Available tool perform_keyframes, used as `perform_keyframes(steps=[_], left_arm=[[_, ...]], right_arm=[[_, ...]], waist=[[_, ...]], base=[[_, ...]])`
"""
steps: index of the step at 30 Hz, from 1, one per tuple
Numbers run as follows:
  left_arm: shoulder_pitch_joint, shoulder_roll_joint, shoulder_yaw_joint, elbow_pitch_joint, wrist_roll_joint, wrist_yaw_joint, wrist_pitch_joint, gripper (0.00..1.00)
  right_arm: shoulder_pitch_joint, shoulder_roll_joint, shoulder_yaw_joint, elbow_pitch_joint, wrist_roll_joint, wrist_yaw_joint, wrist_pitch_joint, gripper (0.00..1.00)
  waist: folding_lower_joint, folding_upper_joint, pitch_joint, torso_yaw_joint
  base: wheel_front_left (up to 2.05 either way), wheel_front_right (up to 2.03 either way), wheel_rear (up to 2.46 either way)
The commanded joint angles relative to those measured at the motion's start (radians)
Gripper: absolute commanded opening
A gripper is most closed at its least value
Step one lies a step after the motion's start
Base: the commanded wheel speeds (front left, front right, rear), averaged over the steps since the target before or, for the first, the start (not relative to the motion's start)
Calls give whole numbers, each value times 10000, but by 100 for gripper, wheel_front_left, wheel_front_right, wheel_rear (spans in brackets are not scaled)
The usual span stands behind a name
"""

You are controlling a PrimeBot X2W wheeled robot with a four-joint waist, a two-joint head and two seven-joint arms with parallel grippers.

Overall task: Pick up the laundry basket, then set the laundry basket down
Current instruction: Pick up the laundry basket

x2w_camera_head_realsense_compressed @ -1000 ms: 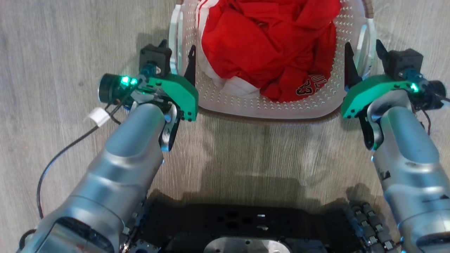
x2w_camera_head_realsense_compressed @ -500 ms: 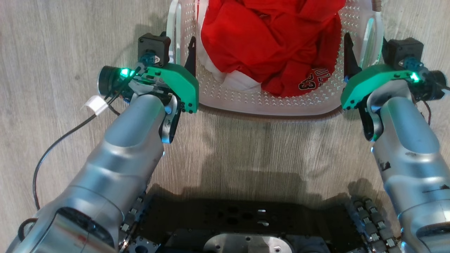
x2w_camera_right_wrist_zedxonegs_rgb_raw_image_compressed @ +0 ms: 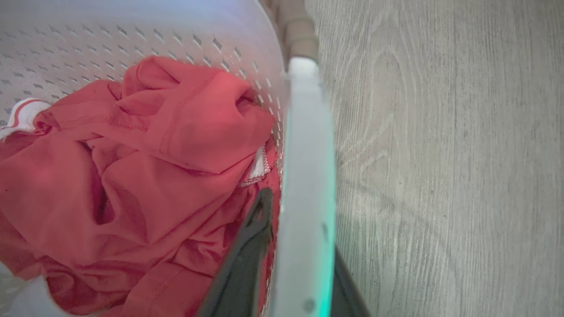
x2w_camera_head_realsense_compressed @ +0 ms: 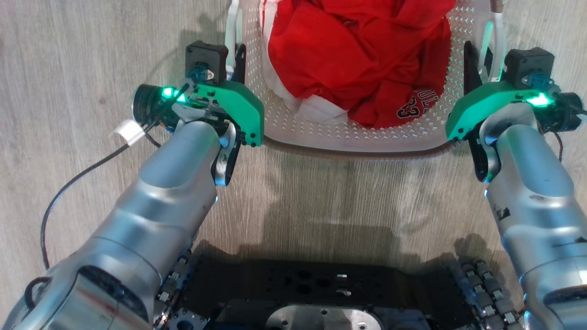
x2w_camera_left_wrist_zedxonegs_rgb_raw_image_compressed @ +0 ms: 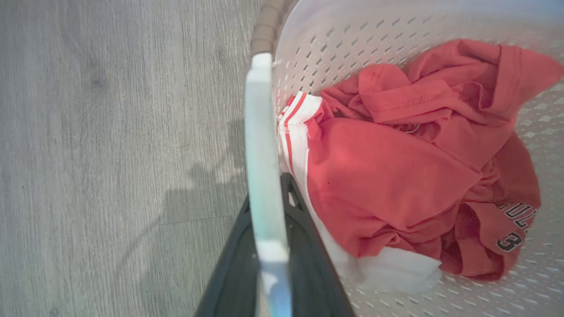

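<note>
Laundry basket (x2w_camera_head_realsense_compressed: 348, 133) w/ red clothes (x2w_camera_head_realsense_compressed: 357, 59) sits on the floor (x2w_camera_head_realsense_compressed: 344, 192) between both grips, left fingers (x2w_camera_left_wrist_zedxonegs_rgb_raw_image_compressed: 304, 255) pinched on its left handle (x2w_camera_left_wrist_zedxonegs_rgb_raw_image_compressed: 262, 145), right fingers (x2w_camera_right_wrist_zedxonegs_rgb_raw_image_compressed: 246, 255) on the right handle (x2w_camera_right_wrist_zedxonegs_rgb_raw_image_compressed: 306, 176), so lift unevenly & a thin handle prob slips, tipping it.

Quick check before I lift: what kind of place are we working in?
Probably a home-style room, or a mock-up of one: a grey wood-look plank floor, and a white perforated laundry basket with a brown rim, holding red and white clothes.
</note>
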Motion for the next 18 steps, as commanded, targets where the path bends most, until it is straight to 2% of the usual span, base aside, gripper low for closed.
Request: perform_keyframes(steps=[1, 18], left_arm=[[219, 210, 48, -143, -47, 92, -53, 0], [843, 210, -457, -133, -669, 234, -53, 0]], right_arm=[[369, 112, 247, 1, -62, 25, -47, 0], [365, 372, 443, 1201, 12, 25, -47, 0]], waist=[[0, -1, -48, 14], [0, -1, -1067, -48]], base=[[0, 0, 0], [0, 0, 0]])
